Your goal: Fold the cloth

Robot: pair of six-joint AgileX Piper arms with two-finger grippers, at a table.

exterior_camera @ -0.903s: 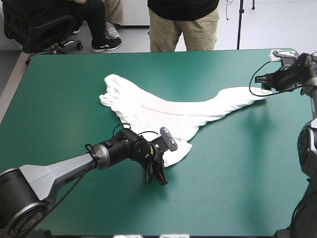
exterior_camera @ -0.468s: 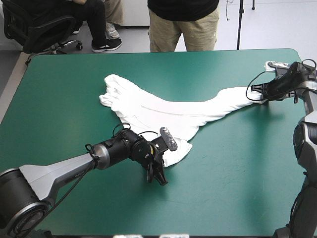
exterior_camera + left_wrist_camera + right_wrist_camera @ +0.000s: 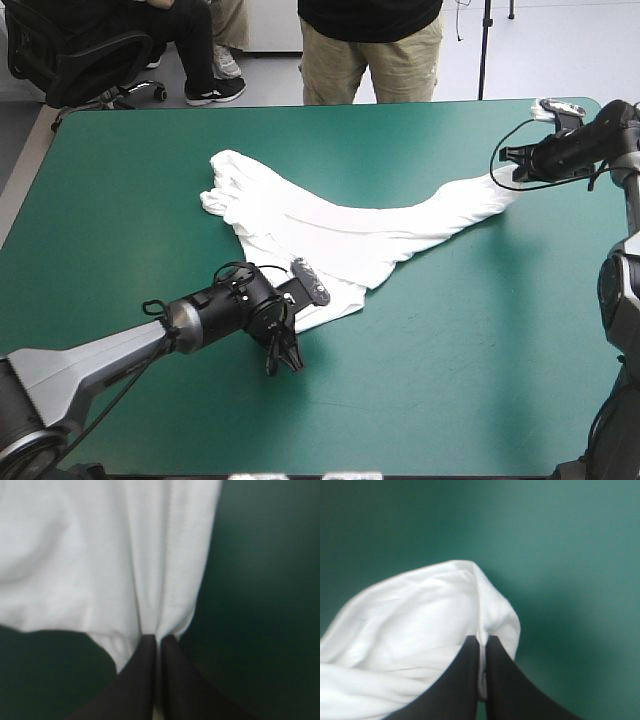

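Note:
The white T-shirt (image 3: 330, 225) lies stretched in a long band across the teal-green table, from left of centre toward the far right. My left gripper (image 3: 290, 345) is at the shirt's near edge, shut on the hem. In the left wrist view the black fingers (image 3: 145, 680) meet in a point with the T-shirt (image 3: 100, 555) pinched between them and spreading ahead. My right gripper (image 3: 508, 163) holds the shirt's narrow right end just above the table. In the right wrist view its fingers (image 3: 470, 680) are shut on a raised fold of the T-shirt (image 3: 420, 615).
A person stands just beyond the table's far edge (image 3: 300, 108), not over the top. Bare teal-green cover (image 3: 480, 340) lies on the near right and along the left side.
My right gripper has shut on the shirt's right end and lifted it slightly toward the table's centre. My left gripper has drawn the near hem leftward, narrowing the shirt's near flap.

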